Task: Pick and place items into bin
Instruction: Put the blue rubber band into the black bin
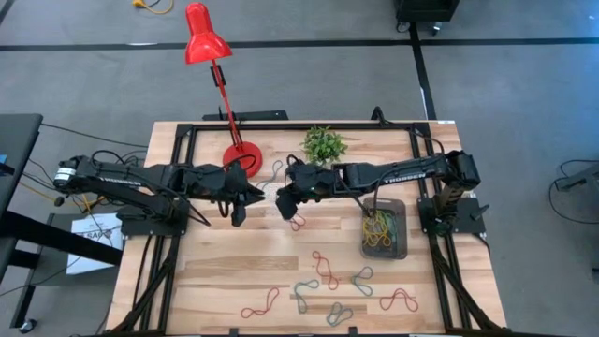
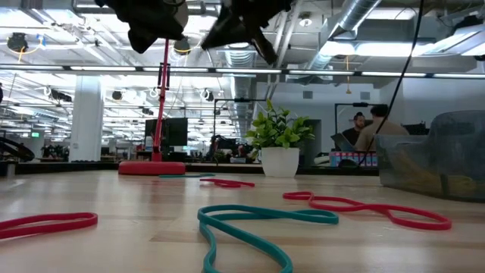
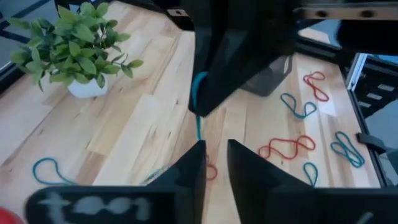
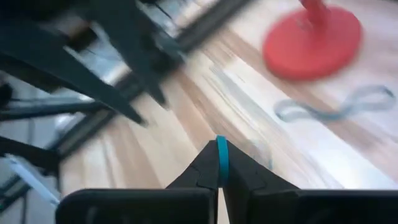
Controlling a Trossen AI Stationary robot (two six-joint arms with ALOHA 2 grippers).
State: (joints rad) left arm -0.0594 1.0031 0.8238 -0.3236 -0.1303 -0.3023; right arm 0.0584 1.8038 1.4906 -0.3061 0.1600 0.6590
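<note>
While the left gripper (image 1: 240, 213) hangs narrowly parted nearby, the right gripper (image 4: 219, 177) pinches a green band (image 4: 221, 160) between its jaws.

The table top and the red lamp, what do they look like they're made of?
Table top: looks like wood, light planks with visible grain and seams, with a slight sheen in the low view. Red lamp: probably painted metal, since its shade and round base are smooth, evenly red and glossy, though coated plastic can't be ruled out.
</note>
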